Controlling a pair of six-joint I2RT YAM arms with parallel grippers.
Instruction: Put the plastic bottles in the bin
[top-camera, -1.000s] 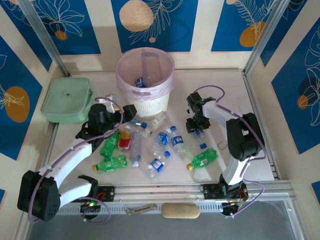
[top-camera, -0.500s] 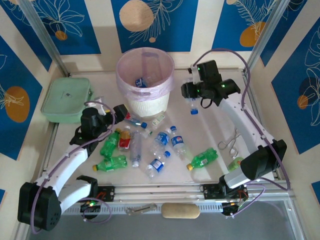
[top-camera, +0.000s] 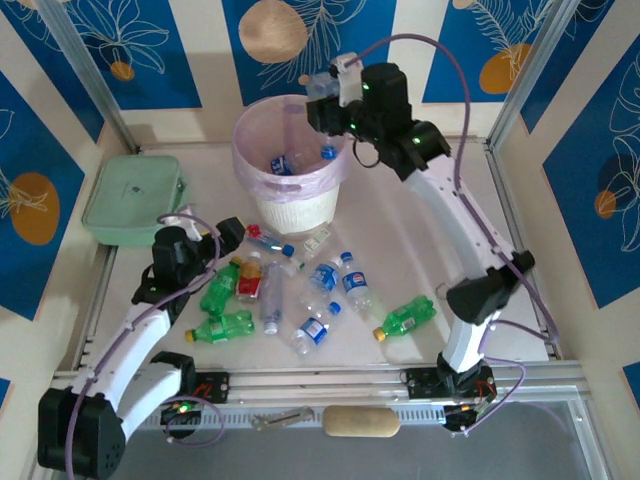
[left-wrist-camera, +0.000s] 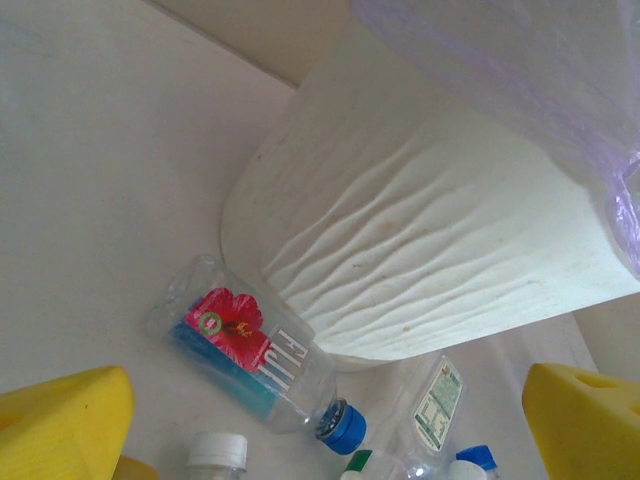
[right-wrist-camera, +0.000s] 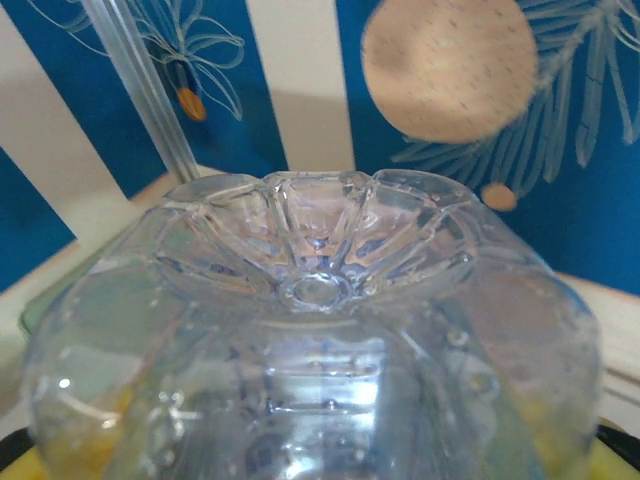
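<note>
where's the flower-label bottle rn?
Top view, left of centre: the flower-label bottle lies by the bin's near base, just right of the open left gripper, blue cap pointing right.

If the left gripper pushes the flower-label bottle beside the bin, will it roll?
Probably: the bottle lies on its side, so it may roll. It looks empty, so likely light. The bin beside it could stop it.

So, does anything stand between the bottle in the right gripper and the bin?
Nothing visible does. The right gripper holds the clear bottle over the open top of the bin.
</note>
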